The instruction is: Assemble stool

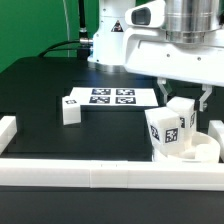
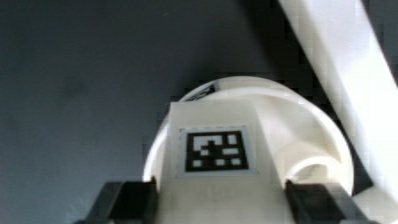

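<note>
The gripper pinches one stool leg upright between its fingers, with the leg's lower end at the round seat, at the exterior view's right. A second leg rests on the table just beside the marker board.

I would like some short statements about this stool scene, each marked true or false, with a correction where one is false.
1. A loose leg stands on the black table near the marker board. True.
2. The tool is empty. False: the held leg sits between its fingers.
3. The round seat is at the exterior view's left. False: it is at the exterior view's right, close to the front bar.
4. The held leg shows a black-and-white tag. True.
</note>
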`<state>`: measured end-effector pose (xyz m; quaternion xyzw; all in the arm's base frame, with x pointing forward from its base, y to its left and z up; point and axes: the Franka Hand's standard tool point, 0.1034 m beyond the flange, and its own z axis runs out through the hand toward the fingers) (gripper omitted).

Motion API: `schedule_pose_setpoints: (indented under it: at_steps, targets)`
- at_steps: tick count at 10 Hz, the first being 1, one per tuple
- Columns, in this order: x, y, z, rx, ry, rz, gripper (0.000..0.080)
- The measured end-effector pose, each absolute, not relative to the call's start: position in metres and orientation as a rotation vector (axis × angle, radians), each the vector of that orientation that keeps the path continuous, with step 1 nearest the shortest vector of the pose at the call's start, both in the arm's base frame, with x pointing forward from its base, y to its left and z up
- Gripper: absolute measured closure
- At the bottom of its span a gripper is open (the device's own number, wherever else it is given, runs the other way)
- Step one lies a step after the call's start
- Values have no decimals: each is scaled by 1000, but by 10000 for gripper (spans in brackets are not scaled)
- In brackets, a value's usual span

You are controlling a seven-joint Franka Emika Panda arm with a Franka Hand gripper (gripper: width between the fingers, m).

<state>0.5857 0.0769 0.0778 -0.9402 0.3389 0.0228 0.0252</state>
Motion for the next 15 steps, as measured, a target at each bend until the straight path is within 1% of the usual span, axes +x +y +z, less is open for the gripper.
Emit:
schedule_pose_setpoints:
  at_steps: [6,10,11,12,13,14,15]
  targets:
    - [586,94,77,-2563,1654,105,458]
    - [586,101,78,-2309,1959,152,458]
    - [586,103,78,-2261,2013,160,349]
    - [586,103,78,-2272,1998,159,349]
    - [586,103,78,-2273,1998,159,215]
    - [586,103,78,-2273,1998,159,168]
    - [586,104,78,-2273,1998,159,155]
